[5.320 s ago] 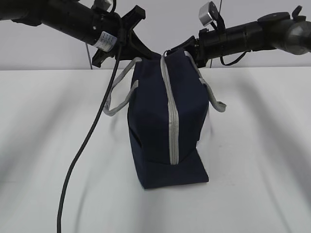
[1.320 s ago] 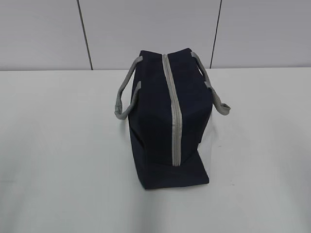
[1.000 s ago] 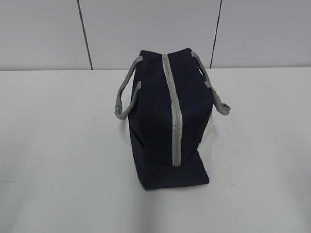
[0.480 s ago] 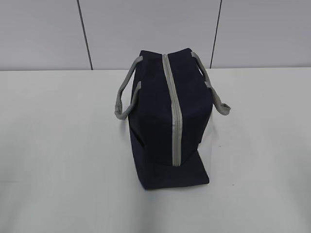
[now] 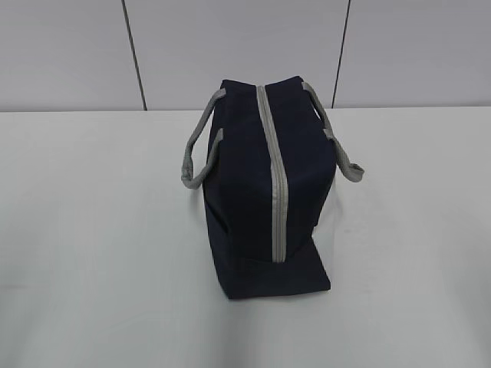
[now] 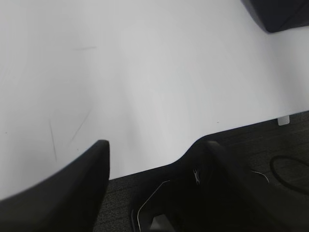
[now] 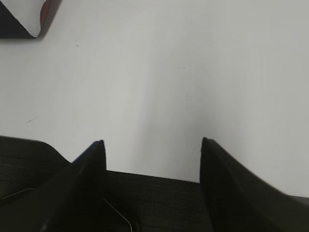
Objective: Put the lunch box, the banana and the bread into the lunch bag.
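Observation:
The navy lunch bag [image 5: 265, 192] stands on the white table with its grey zipper [image 5: 275, 184] closed along the top and grey handles hanging on both sides. A corner of it shows in the left wrist view [image 6: 277, 13] and in the right wrist view [image 7: 17, 19]. The lunch box, the banana and the bread are not in view. My left gripper [image 6: 157, 145] is open and empty over the table's near edge. My right gripper [image 7: 152, 142] is open and empty, also over the table edge. Neither arm shows in the exterior view.
The white table [image 5: 92, 230] stretches around the bag to a grey panelled wall [image 5: 230, 46] behind. In the wrist views dark carpet floor [image 6: 289, 145] lies below the table edge, with a cable on it.
About five seconds ago both arms were at the back end of the bag's zipper. Now they are out of the exterior view. The bag has stayed put over the last second.

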You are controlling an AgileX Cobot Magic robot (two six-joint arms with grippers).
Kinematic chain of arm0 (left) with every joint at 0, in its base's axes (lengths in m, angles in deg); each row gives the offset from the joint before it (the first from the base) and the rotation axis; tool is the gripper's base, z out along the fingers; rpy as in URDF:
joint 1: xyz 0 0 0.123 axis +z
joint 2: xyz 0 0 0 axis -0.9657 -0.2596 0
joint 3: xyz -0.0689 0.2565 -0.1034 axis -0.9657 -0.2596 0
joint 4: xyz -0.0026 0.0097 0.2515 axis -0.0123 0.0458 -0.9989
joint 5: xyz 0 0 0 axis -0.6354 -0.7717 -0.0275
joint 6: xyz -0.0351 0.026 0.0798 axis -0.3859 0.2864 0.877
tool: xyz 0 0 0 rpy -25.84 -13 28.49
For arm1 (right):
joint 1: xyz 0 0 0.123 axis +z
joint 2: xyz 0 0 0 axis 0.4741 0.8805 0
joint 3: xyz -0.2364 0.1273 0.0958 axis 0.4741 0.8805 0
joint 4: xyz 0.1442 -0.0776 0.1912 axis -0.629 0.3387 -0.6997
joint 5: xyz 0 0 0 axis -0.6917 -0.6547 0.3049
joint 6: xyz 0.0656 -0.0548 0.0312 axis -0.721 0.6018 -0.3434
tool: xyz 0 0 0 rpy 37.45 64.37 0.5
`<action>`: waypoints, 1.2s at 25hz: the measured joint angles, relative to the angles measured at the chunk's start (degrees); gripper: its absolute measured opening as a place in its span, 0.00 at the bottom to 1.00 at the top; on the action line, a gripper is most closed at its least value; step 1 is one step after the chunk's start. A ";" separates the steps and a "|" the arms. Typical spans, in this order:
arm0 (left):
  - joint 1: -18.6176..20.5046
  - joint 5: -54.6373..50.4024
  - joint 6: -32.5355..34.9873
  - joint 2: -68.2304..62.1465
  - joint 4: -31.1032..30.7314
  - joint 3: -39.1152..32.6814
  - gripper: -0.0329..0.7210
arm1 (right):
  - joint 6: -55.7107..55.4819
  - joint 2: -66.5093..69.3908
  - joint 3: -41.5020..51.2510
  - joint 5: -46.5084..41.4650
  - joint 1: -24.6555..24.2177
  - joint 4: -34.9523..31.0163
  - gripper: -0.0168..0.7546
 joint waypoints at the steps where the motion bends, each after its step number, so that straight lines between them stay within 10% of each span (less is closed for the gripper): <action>1: 0.00 0.00 0.00 0.00 0.00 0.00 0.61 | 0.00 0.00 0.00 0.00 0.00 0.00 0.64; 10: 0.47 -0.31 0.00 8.59 -0.07 -0.02 0.61 | 0.00 -5.24 0.00 0.01 0.00 0.00 0.64; 22: 15.95 -1.08 0.00 23.51 -0.41 -0.02 0.58 | 0.00 -15.30 0.00 0.01 0.00 0.03 0.64; 30: 16.73 -1.42 0.00 24.92 -0.43 -0.02 0.58 | 0.00 -18.75 0.00 0.01 -5.16 0.39 0.64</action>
